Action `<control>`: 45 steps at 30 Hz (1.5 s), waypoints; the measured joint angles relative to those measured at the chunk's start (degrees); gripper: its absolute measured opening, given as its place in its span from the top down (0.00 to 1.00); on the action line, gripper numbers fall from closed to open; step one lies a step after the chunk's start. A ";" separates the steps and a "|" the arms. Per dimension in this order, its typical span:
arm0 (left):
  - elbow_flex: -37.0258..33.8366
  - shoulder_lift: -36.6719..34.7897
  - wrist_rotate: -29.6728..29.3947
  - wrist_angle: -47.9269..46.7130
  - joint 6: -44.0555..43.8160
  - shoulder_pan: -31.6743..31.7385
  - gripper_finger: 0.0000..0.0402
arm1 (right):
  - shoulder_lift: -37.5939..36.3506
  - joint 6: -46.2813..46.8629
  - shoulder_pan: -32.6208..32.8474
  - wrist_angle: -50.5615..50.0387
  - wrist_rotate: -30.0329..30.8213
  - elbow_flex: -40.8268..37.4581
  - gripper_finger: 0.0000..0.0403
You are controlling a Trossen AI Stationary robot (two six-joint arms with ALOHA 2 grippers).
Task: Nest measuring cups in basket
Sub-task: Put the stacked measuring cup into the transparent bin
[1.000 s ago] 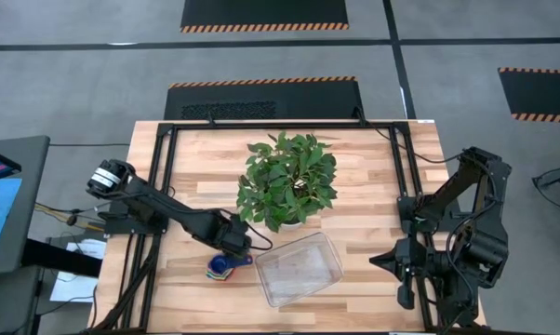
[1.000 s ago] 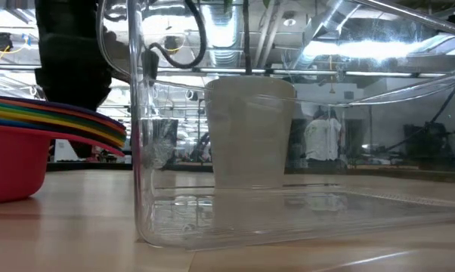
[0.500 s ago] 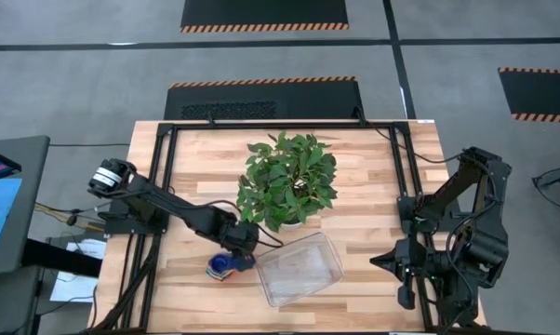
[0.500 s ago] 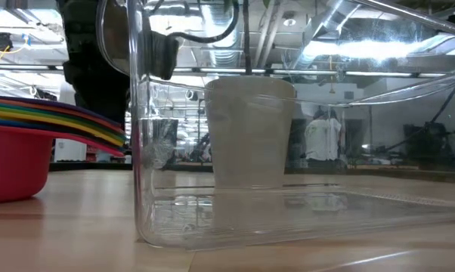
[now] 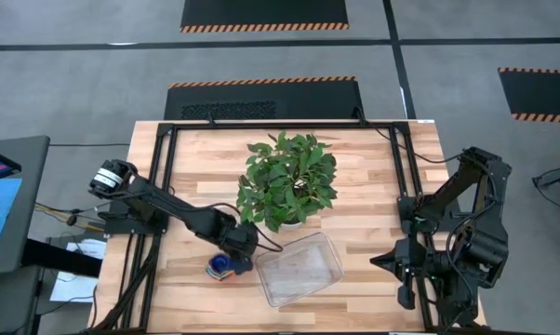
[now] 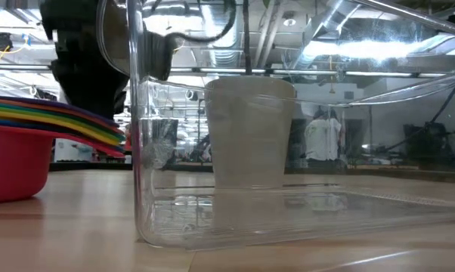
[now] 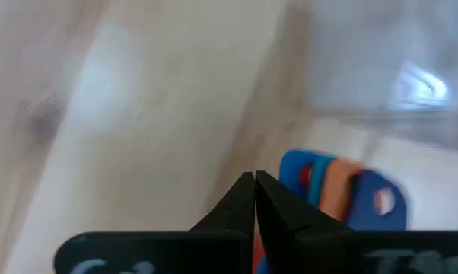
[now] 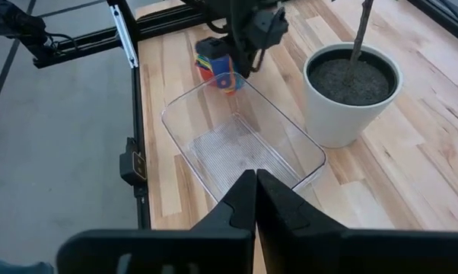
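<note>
wooden table (image 5: 373,186) holds nested measuring cups (image 5: 222,269) at the basket's (image 5: 299,270) 9 o'clock; clenched, empty left gripper (image 5: 242,242) should be reopened and lowered squarely.

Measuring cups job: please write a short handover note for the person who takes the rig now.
Left gripper: jaws shut on nothing, directly above the measuring cups.
Right gripper: jaws shut, empty, parked at the table's right edge, facing the basket.
Cups: already nested in one stack, red outermost, standing on the wooden table just outside the basket's left wall.
Basket: holds nothing; it lies in front of the potted plant.
Done: the nesting.
Left: grip the stack and set it inside the basket.
</note>
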 joint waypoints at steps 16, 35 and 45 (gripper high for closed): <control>5.30 -3.41 -1.06 -5.78 3.30 -0.93 1.00 | 0.02 0.02 -0.02 -1.01 -0.02 0.00 0.93; 20.96 6.18 -16.28 -14.97 -17.78 -21.74 1.00 | 0.02 0.02 -0.07 -3.86 -0.04 0.00 0.93; 38.34 21.76 -12.46 -28.86 -10.83 -24.52 1.00 | 0.02 0.02 -0.07 -4.06 -0.02 -0.02 0.93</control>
